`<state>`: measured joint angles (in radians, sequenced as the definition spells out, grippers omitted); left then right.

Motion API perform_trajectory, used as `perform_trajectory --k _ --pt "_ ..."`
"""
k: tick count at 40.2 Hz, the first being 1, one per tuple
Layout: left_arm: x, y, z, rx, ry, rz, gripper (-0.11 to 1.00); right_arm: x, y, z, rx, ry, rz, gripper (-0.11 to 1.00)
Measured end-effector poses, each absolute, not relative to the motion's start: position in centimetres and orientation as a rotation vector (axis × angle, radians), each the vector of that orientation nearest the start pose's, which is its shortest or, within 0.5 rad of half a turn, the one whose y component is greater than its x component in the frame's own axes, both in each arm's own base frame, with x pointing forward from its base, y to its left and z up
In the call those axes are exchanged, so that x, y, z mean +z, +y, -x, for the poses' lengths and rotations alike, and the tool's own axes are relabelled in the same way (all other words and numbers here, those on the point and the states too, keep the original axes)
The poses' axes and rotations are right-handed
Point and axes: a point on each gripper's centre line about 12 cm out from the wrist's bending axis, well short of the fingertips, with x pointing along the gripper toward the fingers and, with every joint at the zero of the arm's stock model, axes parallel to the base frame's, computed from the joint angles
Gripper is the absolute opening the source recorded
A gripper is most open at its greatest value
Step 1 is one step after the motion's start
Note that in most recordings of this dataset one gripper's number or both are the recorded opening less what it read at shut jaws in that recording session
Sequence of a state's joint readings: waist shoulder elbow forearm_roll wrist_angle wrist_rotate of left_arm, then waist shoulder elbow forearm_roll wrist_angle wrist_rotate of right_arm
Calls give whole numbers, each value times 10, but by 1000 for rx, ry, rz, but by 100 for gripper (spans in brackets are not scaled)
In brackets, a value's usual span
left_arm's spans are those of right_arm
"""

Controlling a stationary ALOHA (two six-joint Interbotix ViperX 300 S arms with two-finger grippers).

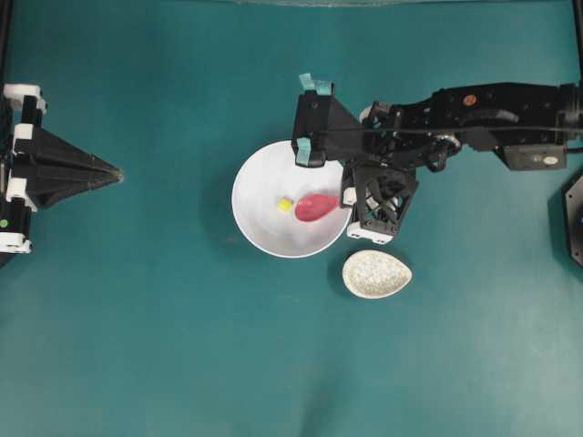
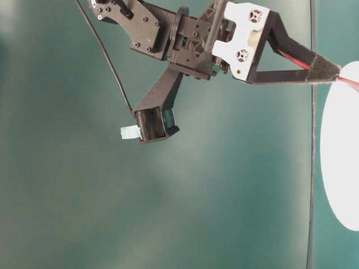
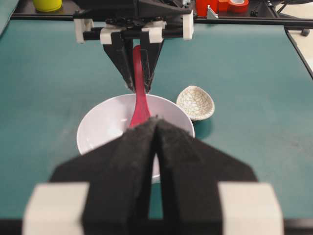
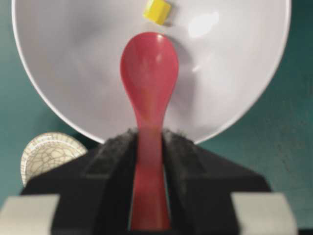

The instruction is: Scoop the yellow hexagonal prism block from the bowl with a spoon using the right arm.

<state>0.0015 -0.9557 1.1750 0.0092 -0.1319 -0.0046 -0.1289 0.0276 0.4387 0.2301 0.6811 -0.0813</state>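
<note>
The white bowl [image 1: 250, 214] sits mid-table with the tiny yellow hexagonal prism block [image 1: 284, 206] on its floor. My right gripper [image 1: 346, 197] is shut on the handle of the pink-red spoon [image 1: 316, 207], reaching over the bowl's right rim. In the right wrist view the spoon's scoop [image 4: 149, 73] lies inside the bowl [image 4: 68, 63], its tip just short of the block [image 4: 156, 11], with the gripper [image 4: 149, 136] clamped on the handle. My left gripper [image 1: 118, 173] rests at the table's left, shut and empty; its closed tips [image 3: 156, 120] point at the bowl [image 3: 100, 129].
A small speckled teardrop spoon rest [image 1: 376, 273] lies just right of and nearer than the bowl. Yellow [image 3: 47, 5] and red [image 3: 238, 5] tape rolls sit beyond the right edge. A black cable [image 2: 106, 56] hangs beside the right arm.
</note>
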Motion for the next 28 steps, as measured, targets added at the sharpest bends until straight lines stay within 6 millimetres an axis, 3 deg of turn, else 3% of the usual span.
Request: perform_trajectory --k 28 --pt "273 0 -200 0 89 -3 0 178 -33 -401 -42 1077 -222 24"
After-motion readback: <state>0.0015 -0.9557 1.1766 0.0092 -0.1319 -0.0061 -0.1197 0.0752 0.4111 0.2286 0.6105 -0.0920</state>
